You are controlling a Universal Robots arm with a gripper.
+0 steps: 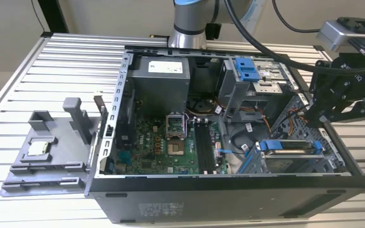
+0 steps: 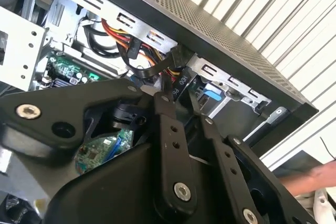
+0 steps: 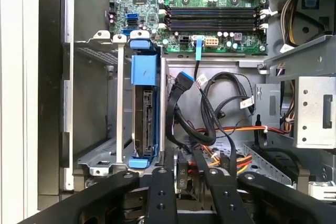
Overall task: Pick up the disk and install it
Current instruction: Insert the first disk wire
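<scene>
The disk [image 1: 290, 147], silver-grey in a blue plastic frame, sits in the lower drive bay at the exterior view's right end of the open computer case [image 1: 233, 183]. In the first wrist view the disk [image 3: 146, 114] stands on edge between the bay's metal walls. My gripper [image 1: 309, 115] hangs over the case's right edge, just above the bay. In both wrist views its black fingers stand close together. A black cable plug [image 3: 181, 174] with orange, red and yellow wires sits between them. My gripper [image 3: 182, 163] is a short way from the disk's connector end. The plug [image 2: 179, 81] lies at the fingertips [image 2: 164, 98].
The motherboard [image 1: 169, 137] and power supply [image 1: 160, 71] fill the case's middle and back. An upper drive cage [image 1: 249, 71] with a blue latch stands behind the bay. Loose black cables [image 3: 210, 108] lie beside the disk. A grey fixture [image 1: 17, 178] holding a small square chip [image 1: 40, 148] sits outside, left. A person's hand [image 2: 310, 179] is near the case.
</scene>
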